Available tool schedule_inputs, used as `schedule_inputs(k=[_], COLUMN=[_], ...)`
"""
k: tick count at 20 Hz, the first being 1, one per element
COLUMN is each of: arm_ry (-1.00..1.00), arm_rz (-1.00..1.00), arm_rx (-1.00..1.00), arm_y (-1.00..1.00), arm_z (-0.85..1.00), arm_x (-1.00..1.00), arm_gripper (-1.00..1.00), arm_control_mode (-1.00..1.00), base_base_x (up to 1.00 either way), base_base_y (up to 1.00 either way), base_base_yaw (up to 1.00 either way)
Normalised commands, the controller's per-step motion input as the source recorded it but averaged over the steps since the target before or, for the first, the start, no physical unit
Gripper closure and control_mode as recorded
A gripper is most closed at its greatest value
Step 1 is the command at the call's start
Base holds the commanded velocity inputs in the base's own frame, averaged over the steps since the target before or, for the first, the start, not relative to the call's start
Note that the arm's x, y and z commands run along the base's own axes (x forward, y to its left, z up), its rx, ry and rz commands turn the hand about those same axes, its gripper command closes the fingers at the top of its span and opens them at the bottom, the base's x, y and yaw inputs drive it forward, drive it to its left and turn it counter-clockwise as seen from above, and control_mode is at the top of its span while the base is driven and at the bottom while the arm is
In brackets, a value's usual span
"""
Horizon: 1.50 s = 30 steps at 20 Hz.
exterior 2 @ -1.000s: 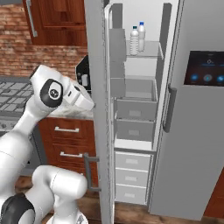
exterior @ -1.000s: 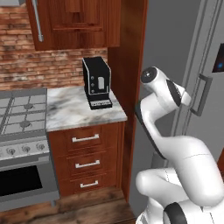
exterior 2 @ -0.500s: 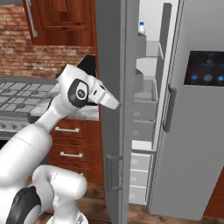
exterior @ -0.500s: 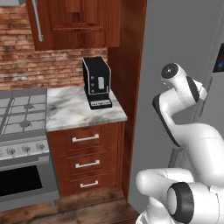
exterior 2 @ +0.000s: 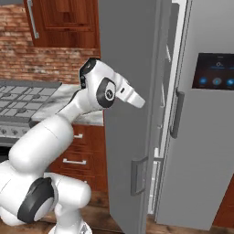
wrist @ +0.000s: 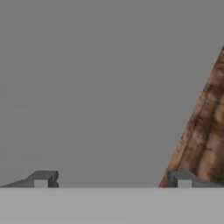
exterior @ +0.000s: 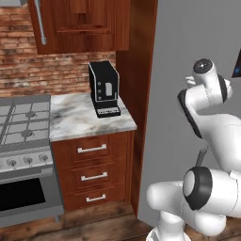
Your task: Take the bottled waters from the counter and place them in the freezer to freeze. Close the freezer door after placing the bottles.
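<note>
Hand view: the fingers (wrist: pixel 113 179) sit far apart at the bottom of the frame, with nothing held between them, right up against flat grey metal.
Freezer door: the freezer door (exterior 2: pixel 130 91) is the tall grey panel in the middle of the right base view; it looks about half open, with a thin gap left on its right side.
Freezer: the freezer (exterior 2: pixel 165 98) shows through that thin gap, right of the middle.
Bottles: I cannot see the bottled waters; I think they are inside behind the door.
Counter: the counter (exterior: pixel 80 122) at the middle left of the left base view has a black coffee machine (exterior: pixel 104 88) on it.
Job so far: I think a good part of the closing is still left.
What could go wrong: the door may stop short and stay open a crack if the push ends too soon.
Other worry: the fingers could slide off the smooth metal toward the wooden panel (wrist: pixel 205 127) at the right of the hand view.
</note>
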Motion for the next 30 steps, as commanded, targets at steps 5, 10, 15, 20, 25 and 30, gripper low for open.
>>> schedule_inputs(k=[5,10,15,20,25,30], arm_ry=[0.01,-0.12,-0.16,-0.1,0.0,0.0], arm_rz=[0.42,0.25,0.05,0.0,0.0,0.06], arm_rx=[0.3,0.05,-0.03,-0.09,-0.07,0.0], arm_y=[-0.11,-0.01,0.0,0.0,0.0,-0.08], arm_z=[0.06,0.07,0.0,0.0,0.0,0.01], arm_x=[0.26,0.03,0.09,0.25,0.34,0.28], arm_gripper=[-1.0,-1.0,-1.0,-1.0,-1.0,-1.0], arm_control_mode=[-1.0,-1.0,-1.0,-1.0,-1.0,-1.0], base_base_x=[0.0,0.0,0.0,0.0,0.0,0.0], base_base_y=[0.0,0.0,0.0,0.0,0.0,0.0], base_base_yaw=[0.0,0.0,0.0,0.0,0.0,0.0])
